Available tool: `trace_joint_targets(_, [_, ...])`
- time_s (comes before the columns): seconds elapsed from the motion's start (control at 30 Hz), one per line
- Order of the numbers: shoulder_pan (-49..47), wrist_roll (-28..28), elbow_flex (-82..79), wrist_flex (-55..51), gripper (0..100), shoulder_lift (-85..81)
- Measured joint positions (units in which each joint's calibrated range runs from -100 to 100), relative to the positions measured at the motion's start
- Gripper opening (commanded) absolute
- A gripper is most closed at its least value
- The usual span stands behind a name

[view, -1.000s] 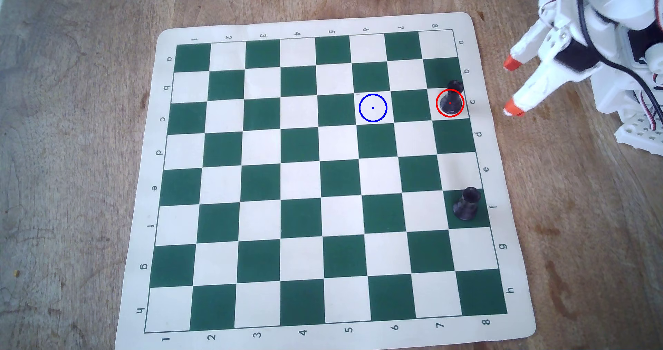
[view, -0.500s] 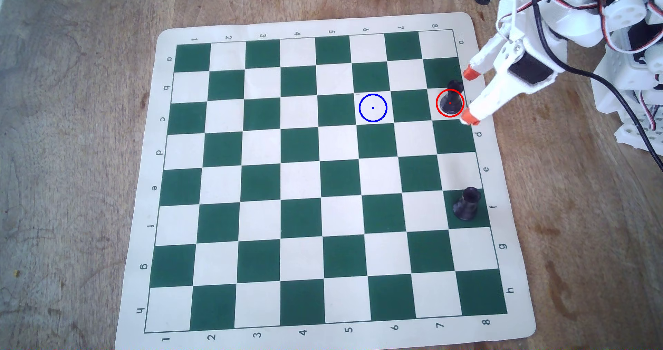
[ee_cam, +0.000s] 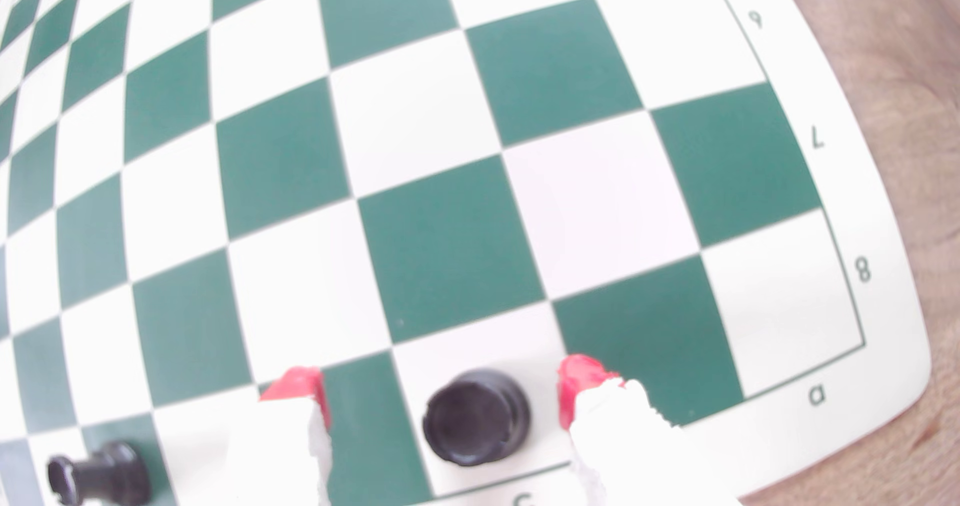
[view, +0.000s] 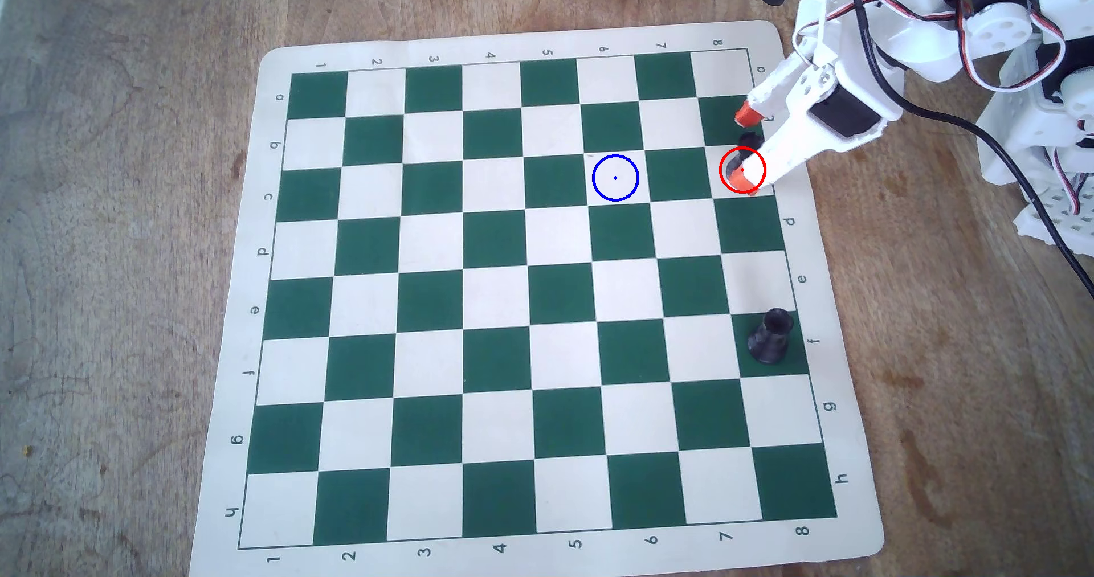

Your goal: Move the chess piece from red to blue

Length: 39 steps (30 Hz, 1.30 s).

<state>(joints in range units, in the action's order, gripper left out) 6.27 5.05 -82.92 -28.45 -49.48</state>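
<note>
Partly open, the pincer [view: 744, 150] sits low over the chessboard mat [view: 533, 293] near the far right corner of the desk [view: 118, 257] in the overhead view, its two orange-tipped fingers [view: 747, 114] straddling the chess piece [view: 749, 139] without touching it. In the wrist view the pincer [ee_cam: 441, 389] shows clear gaps on either side of the chess piece [ee_cam: 475, 417], which stands upright on a white square by the mat's edge. The red ring [view: 742, 169] lies on that same square, partly under the nearer finger, with the piece at its far rim. The blue ring [view: 615, 178] is two squares toward the desk's left edge. A stouter black piece [view: 769, 335] stands on a green square along the mat's right side, well toward the near edge.
</note>
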Motion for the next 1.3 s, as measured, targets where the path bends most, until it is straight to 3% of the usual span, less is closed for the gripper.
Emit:
trace_joint_targets(0.57, [0.0,0.0,0.0,1.8,18,2.6])
trace_joint_targets(0.87, [0.0,0.0,0.0,1.8,0,2.6])
trace_joint_targets(1.17, [-0.1,-0.2,0.3,-1.6,0,1.2])
trace_joint_targets(1.3, [-1.5,0.1,5.1,-9.9,0,1.1])
